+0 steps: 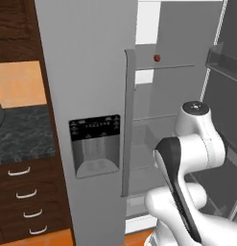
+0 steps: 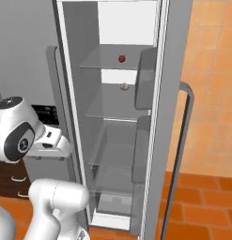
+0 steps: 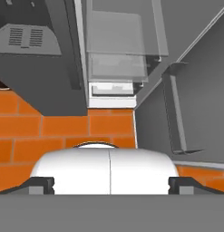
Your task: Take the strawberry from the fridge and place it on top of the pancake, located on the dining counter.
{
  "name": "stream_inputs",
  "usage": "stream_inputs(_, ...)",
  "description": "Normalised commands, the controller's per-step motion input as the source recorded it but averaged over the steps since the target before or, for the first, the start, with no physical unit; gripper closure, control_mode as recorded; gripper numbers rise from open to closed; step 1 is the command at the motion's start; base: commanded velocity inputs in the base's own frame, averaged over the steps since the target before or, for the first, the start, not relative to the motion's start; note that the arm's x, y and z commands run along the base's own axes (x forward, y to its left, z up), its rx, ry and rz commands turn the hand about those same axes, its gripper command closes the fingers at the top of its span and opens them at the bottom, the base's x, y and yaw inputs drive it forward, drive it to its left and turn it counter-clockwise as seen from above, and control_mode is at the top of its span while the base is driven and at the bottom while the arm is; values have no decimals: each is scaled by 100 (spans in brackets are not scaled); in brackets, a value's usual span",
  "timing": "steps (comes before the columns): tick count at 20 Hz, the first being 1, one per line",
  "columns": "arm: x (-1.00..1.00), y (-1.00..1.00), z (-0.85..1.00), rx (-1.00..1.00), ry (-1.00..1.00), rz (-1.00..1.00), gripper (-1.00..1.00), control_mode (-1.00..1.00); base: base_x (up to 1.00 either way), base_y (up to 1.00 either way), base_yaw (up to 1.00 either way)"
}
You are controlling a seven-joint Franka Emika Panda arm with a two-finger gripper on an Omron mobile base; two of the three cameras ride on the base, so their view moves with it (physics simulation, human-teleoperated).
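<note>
The light-grey fridge [image 1: 91,72] has its left door with the black dispenser panel [image 1: 95,144] shut and its right door [image 2: 169,93] swung open. The tiny red strawberry [image 1: 157,58] sits on an upper grey shelf [image 2: 121,58]. My arm is folded in front of the fridge, well below that shelf. The hand points down at the floor by the fridge's base. My gripper [image 3: 111,183] is open, fingertips [image 3: 41,183] wide apart with nothing between them. The pancake and the dining counter are out of view.
A small pale ball [image 2: 124,86] lies on the shelf below the strawberry. Door bins [image 1: 225,62] line the open door, which has a long handle [image 2: 185,140]. A dark granite counter [image 1: 24,132] with wooden drawers [image 1: 24,192] stands left of the fridge. Orange tile floor [image 3: 63,127] lies below.
</note>
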Motion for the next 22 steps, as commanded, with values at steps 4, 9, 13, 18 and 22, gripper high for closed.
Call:
stream_inputs(4,0,0,0,0,0,0,-100,100,20,-22,-36)
stream_inputs(9,0,0,0,0,0,0,-100,100,61,-3,-33)
stream_inputs(13,0,0,0,0,0,0,-100,100,42,-19,-5)
stream_inputs(18,0,0,0,0,0,0,-100,100,18,-33,10)
stream_inputs(22,0,0,0,0,0,0,-100,100,26,-11,7)
